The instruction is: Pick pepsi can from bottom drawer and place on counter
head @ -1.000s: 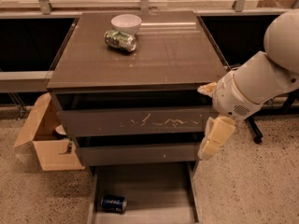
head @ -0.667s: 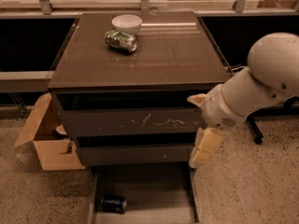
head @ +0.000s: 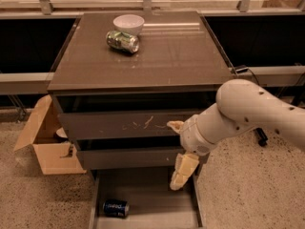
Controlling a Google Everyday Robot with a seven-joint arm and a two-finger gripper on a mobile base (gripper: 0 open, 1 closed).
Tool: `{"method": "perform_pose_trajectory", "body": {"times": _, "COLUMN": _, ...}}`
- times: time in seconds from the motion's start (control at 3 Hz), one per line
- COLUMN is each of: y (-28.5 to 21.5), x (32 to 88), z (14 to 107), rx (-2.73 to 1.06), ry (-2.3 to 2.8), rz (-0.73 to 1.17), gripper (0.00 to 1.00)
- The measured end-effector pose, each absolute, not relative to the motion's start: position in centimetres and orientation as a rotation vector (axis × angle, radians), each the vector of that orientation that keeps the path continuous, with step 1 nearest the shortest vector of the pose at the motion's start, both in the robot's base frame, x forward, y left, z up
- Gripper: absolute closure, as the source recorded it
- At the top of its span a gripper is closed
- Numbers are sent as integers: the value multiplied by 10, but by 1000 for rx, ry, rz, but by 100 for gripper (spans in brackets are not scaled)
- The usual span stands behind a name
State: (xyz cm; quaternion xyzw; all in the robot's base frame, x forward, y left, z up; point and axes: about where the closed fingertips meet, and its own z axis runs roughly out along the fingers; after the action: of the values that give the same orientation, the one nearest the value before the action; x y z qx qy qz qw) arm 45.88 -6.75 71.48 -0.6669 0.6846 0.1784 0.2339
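Observation:
The pepsi can (head: 116, 208), blue with white lettering, lies on its side at the front left of the open bottom drawer (head: 152, 202). The counter (head: 181, 56) is the glossy grey-brown top of the cabinet. My gripper (head: 179, 149) hangs in front of the right part of the drawer fronts, above the right side of the bottom drawer. It is open and empty, with one cream finger (head: 175, 126) up by the scratched drawer and the other (head: 184, 171) pointing down. The can is to its lower left, apart from it.
A green and silver can (head: 123, 41) lies on the counter's far left beside a white bowl (head: 128, 23). An open cardboard box (head: 45, 144) stands on the floor left of the cabinet. Two closed drawers (head: 124, 125) sit above the open one.
My arm has swung left and lower, bringing the gripper from the cabinet's right edge to in front of the drawers. The pepsi can has not moved.

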Motion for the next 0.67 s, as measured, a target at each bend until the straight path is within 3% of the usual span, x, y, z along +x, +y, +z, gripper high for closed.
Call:
{"method": "perform_pose_trajectory", "body": {"times": 0.33, "y": -38, "x": 458, "z": 657, "rx": -1813, "ry": 1857, "rz": 660, "gripper": 0}}
{"method": "perform_pose_trajectory", "body": {"times": 0.67, "y": -38, "x": 458, "z": 657, "rx": -1813, "ry": 1857, "rz": 660, "gripper": 0}}
